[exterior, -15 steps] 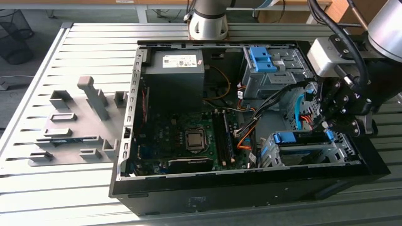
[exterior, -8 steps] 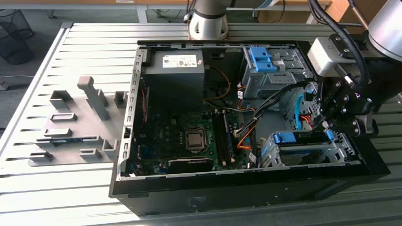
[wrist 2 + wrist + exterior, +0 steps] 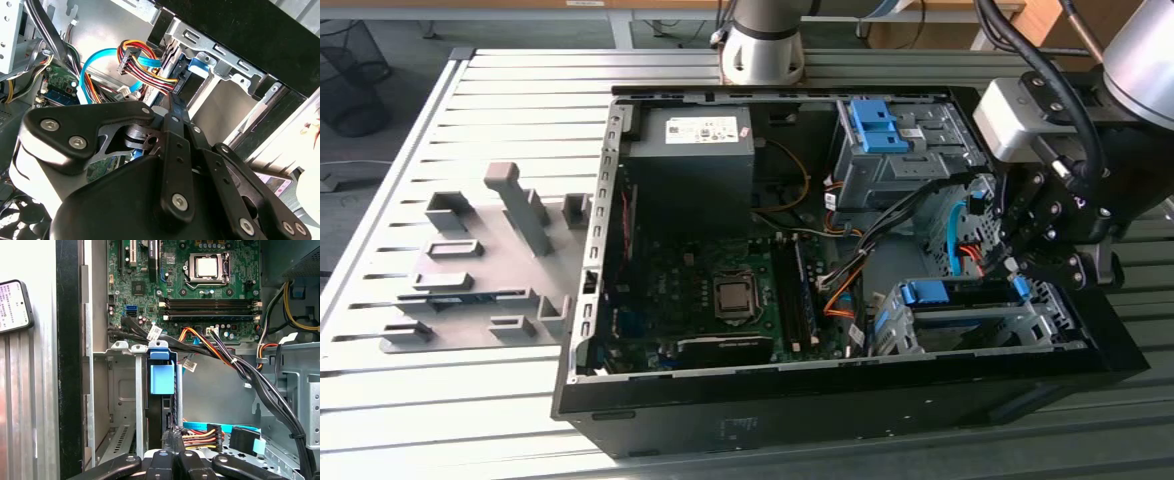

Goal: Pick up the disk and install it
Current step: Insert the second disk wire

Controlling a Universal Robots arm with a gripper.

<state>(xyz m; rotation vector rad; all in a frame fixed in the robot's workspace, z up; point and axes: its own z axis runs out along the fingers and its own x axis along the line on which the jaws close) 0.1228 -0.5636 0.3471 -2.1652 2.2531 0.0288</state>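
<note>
A slatted metal table [image 3: 480,400] carries an open computer case [image 3: 854,390]. At lower right of the exterior view, the disk [image 3: 961,312], rigid, heavy and shock-sensitive, sits in its cage beside the tool [image 3: 1014,262]; best held by its blue rails. Tool state: cannot tell.

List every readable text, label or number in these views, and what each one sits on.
No text is legible; all print is too small or blurred.
White sticker on the grey power supply box: unreadable.
Flat device outside the case wall, with lines of print: unreadable.
White cable tags: unreadable.
Motherboard markings: unreadable.
</note>
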